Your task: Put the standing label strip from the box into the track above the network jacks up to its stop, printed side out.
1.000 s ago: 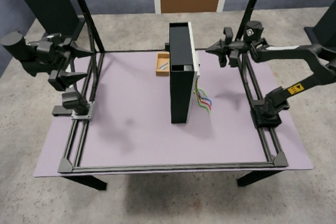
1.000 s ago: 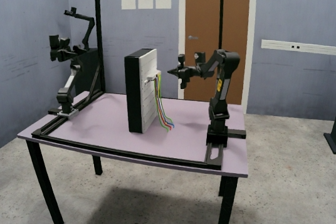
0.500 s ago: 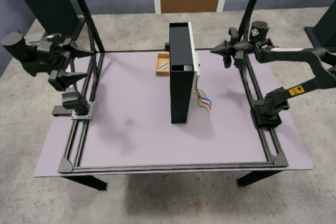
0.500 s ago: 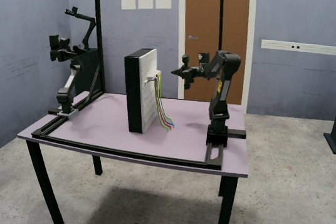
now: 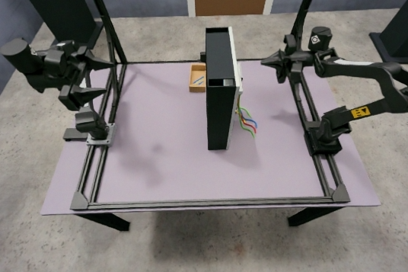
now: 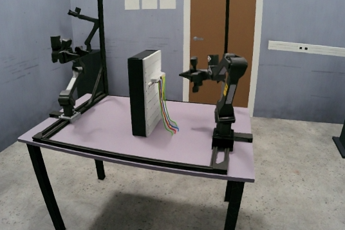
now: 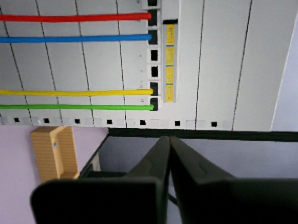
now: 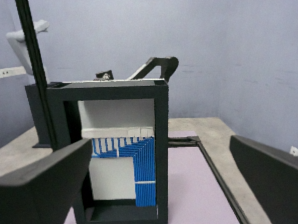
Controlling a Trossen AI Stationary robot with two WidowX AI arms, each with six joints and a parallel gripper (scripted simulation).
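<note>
yellow label strip point(image 7: 170, 62) in the track point(image 7: 174, 95), lettering outward

The box point(image 5: 197, 89) point(image 7: 46, 154) looks like ribbed, matt wood.
</note>
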